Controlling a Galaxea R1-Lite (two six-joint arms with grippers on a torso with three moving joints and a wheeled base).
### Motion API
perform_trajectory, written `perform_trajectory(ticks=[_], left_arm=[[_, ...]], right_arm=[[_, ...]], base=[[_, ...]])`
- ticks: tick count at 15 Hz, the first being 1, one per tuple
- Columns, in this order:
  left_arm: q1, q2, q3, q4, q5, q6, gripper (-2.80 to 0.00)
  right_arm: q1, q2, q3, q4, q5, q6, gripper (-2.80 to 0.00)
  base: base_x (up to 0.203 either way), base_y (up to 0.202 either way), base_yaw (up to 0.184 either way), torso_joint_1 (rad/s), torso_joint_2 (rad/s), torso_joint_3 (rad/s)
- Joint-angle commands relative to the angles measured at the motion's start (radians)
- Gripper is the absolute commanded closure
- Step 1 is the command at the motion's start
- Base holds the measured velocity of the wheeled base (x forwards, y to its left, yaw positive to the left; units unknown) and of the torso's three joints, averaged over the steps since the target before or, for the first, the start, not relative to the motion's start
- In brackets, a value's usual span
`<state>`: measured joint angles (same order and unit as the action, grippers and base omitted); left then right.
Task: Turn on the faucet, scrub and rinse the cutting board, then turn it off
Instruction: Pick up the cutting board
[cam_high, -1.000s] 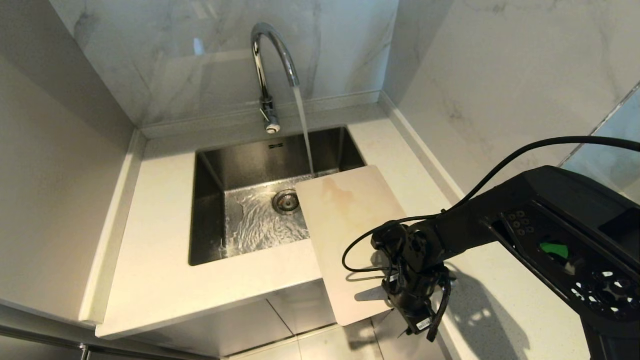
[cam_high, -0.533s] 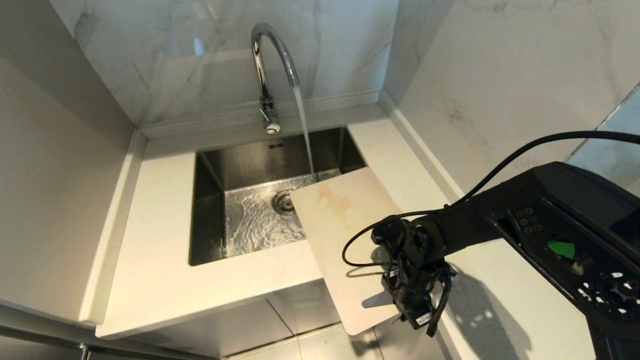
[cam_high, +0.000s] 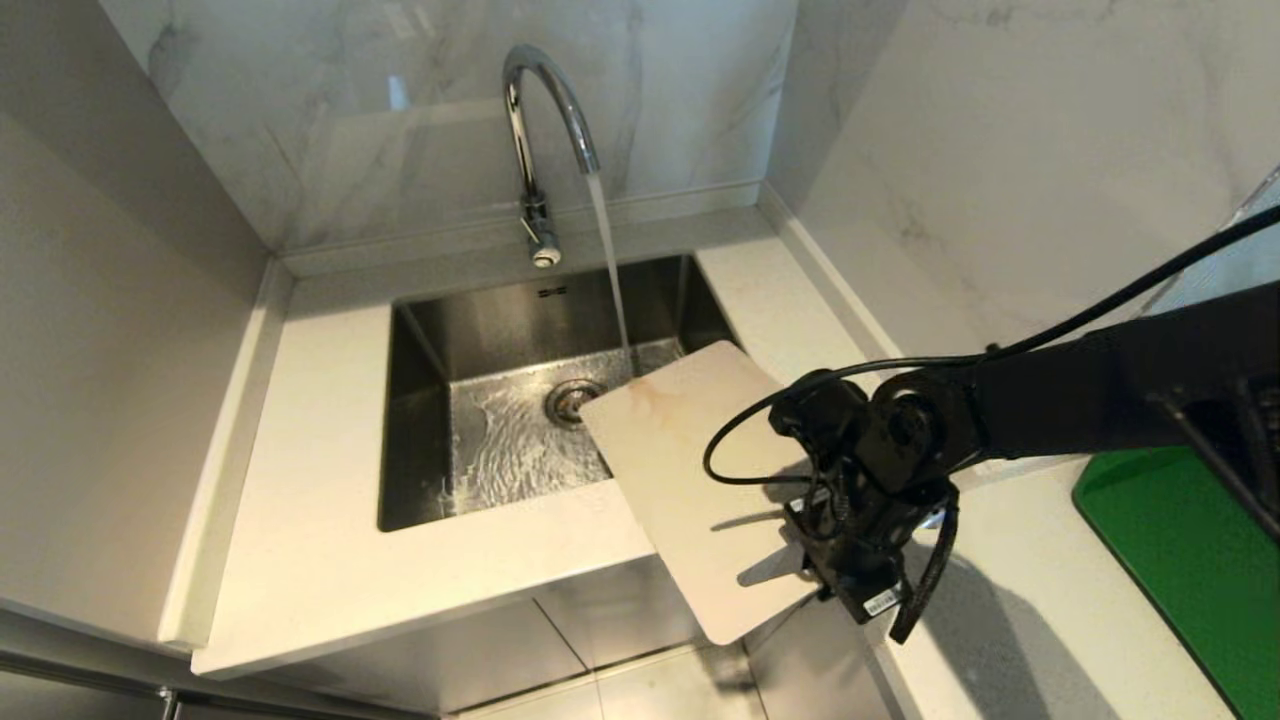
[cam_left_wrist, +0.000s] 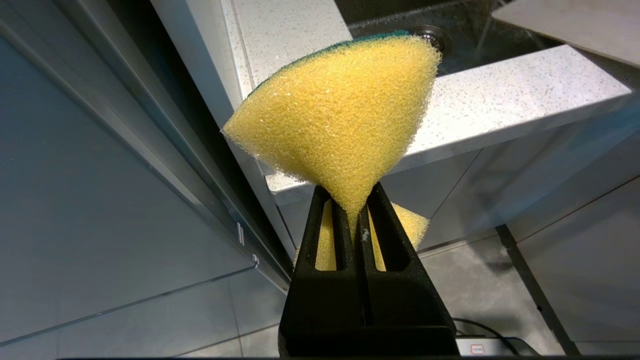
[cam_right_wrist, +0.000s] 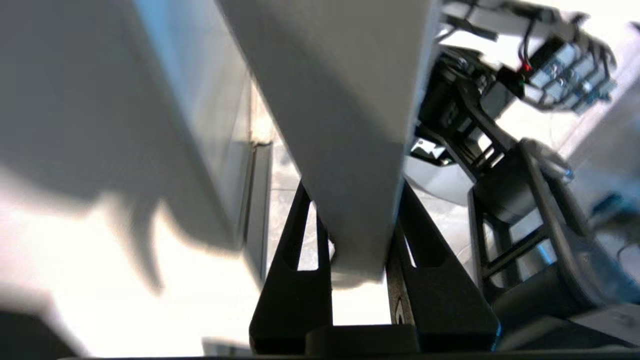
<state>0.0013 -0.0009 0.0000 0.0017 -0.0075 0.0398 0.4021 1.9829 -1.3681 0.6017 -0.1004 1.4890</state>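
— Where's the cutting board (cam_high: 690, 470) sitting against my right hand (cam_high: 812, 570)?

— Your right hand is clamped on its near edge, by the desk (cam_high: 300, 520) front; the board tilts away from it, far corner over the sink (cam_high: 420, 400), just beside the stream from the faucet (cam_high: 540, 120).

— And my left hand (cam_left_wrist: 356, 215)?

— Raised beside the cabinet, pinching a yellow sponge (cam_left_wrist: 340, 120).

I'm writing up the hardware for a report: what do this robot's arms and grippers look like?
The right arm is matte black, with a black cable looping loose beside its wrist and another running back along it. The right gripper carries a small white barcode label. Both it and the left gripper have flat black fingers, each cut with a long slot.
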Motion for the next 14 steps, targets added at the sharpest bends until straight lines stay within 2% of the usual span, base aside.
perform_trajectory(ticks=[1,3,6,10,14], left_arm=[[0.0,0.001,0.002,0.0,0.0,0.0,0.0],[0.0,0.001,0.002,0.0,0.0,0.0,0.0],[0.0,0.001,0.002,0.0,0.0,0.0,0.0],[0.0,0.001,0.002,0.0,0.0,0.0,0.0],[0.0,0.001,0.002,0.0,0.0,0.0,0.0]], right_arm=[[0.001,-0.17,0.001,0.136,-0.006,-0.109,0.0],[0.001,-0.258,0.002,0.243,-0.011,-0.194,0.0],[0.001,-0.399,0.007,0.278,-0.01,-0.301,0.0],[0.0,-0.466,0.006,0.25,-0.007,-0.46,0.0],[0.0,-0.455,0.009,0.158,-0.005,-0.544,0.0]], base=[[0.0,0.0,0.0,0.0,0.0,0.0],[0.0,0.0,0.0,0.0,0.0,0.0],[0.0,0.0,0.0,0.0,0.0,0.0],[0.0,0.0,0.0,0.0,0.0,0.0],[0.0,0.0,0.0,0.0,0.0,0.0]])
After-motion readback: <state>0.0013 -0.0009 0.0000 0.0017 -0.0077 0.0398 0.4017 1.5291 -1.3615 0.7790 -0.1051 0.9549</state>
